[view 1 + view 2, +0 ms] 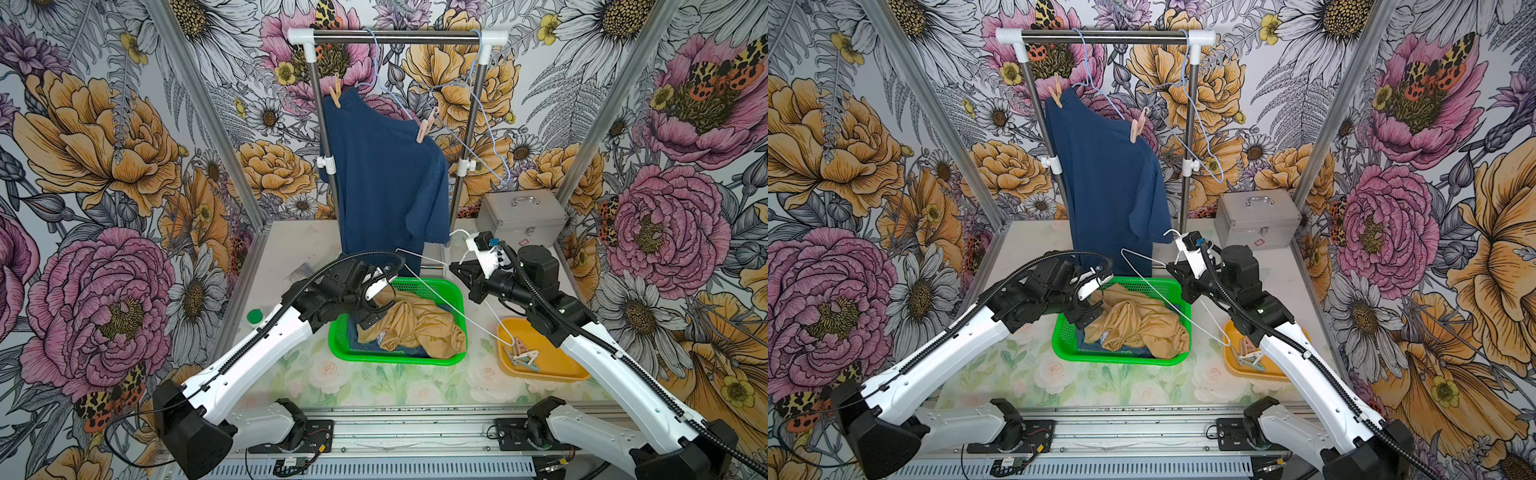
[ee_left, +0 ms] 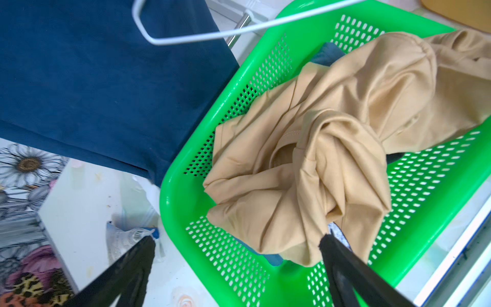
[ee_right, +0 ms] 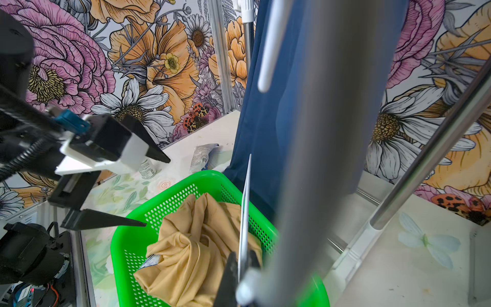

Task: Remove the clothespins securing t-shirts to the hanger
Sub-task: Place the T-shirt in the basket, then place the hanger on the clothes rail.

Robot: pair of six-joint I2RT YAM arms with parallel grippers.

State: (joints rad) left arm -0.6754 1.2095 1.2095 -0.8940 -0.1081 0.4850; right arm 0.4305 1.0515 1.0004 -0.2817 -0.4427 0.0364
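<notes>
You can barely see the navy t-shirt point(image 2: 328, 54) under the tan t-shirt point(image 2: 332, 133) in the basket point(image 2: 186, 202). A blurred grey shape point(image 3: 313, 159) blocks your right wrist view. The clothespins point(image 1: 521, 357) in the tray point(image 1: 552, 372) are too small to count.

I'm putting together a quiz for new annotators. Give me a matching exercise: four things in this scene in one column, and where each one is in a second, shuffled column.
Things
1. tan t-shirt
2. navy t-shirt
3. white hanger
4. loose clothespins

Places
A. in the yellow tray
B. hanging on the rack
C. crumpled in the green basket
D. held in the shut right gripper

Pairs: 1-C, 2-B, 3-D, 4-A
</notes>
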